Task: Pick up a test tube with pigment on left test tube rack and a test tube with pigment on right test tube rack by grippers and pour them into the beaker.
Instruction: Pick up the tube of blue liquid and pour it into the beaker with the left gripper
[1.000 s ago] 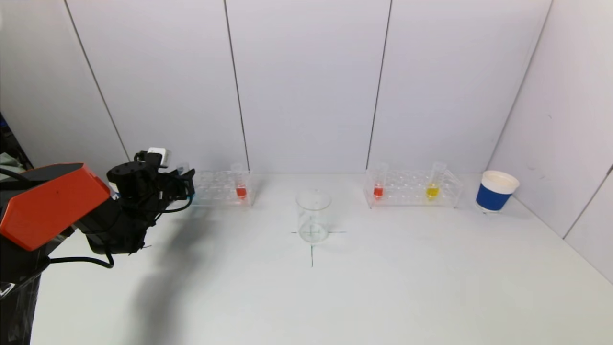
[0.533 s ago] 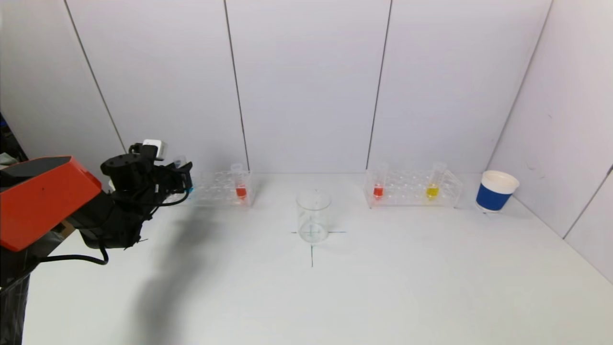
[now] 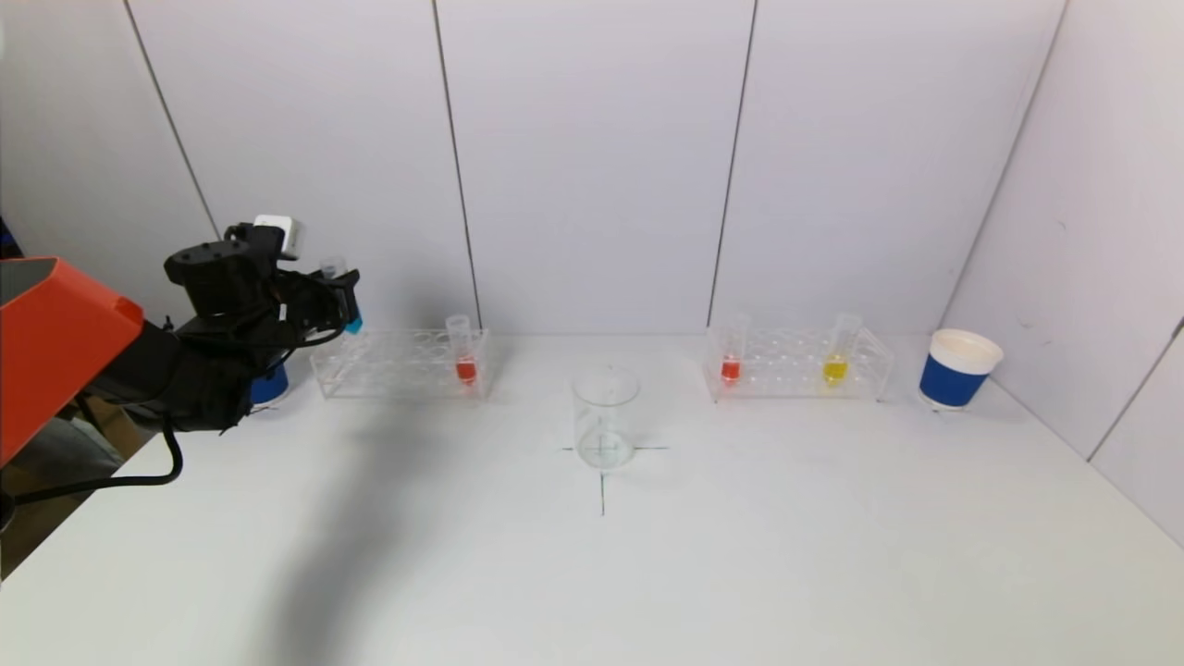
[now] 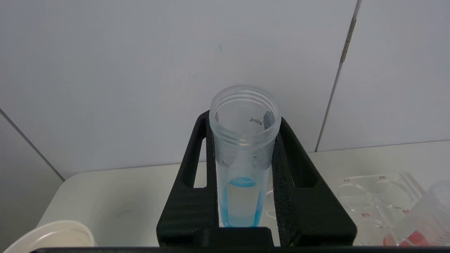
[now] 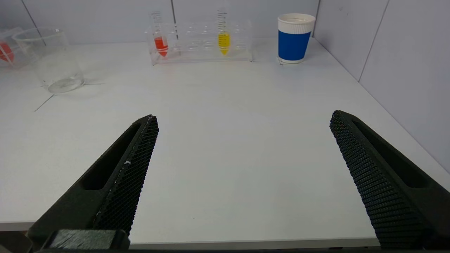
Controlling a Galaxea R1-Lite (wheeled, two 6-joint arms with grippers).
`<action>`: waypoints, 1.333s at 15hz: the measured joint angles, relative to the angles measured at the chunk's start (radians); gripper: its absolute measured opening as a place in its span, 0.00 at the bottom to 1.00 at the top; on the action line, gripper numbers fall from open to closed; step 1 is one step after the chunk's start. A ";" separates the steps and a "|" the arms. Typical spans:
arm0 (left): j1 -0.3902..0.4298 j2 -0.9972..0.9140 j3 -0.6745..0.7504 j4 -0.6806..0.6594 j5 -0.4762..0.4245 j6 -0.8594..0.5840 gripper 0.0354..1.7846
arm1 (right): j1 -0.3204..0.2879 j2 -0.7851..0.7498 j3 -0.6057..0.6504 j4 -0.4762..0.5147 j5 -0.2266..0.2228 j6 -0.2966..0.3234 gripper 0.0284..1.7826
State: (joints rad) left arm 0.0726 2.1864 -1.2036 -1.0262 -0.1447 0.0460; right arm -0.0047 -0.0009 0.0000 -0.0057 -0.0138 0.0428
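My left gripper is shut on a clear test tube with blue pigment, held upright above the left end of the left test tube rack. One tube with red pigment still stands in that rack. The empty glass beaker sits at the table's centre on a cross mark. The right test tube rack holds a red tube and a yellow tube. My right gripper hangs open over the table's near edge, out of the head view.
A blue and white paper cup stands right of the right rack. Another blue cup sits on the table behind my left arm, its white rim showing in the left wrist view. Walls close the back and right side.
My left gripper has risen and drawn slightly left, lifting the blue tube up out of the left rack. The right gripper has stayed still.
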 joint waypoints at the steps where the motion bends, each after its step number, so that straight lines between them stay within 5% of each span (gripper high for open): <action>1: -0.003 -0.015 -0.028 0.038 0.000 0.001 0.24 | 0.000 0.000 0.000 0.000 0.000 0.000 1.00; 14: -0.176 -0.018 -0.622 0.621 0.016 0.034 0.24 | 0.000 0.000 0.000 0.000 0.000 0.000 1.00; 20: -0.276 0.073 -0.769 0.704 -0.108 0.155 0.24 | 0.000 0.000 0.000 0.000 0.000 0.000 1.00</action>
State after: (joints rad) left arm -0.2030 2.2591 -1.9723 -0.3217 -0.2530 0.2006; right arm -0.0047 -0.0009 0.0000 -0.0057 -0.0138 0.0428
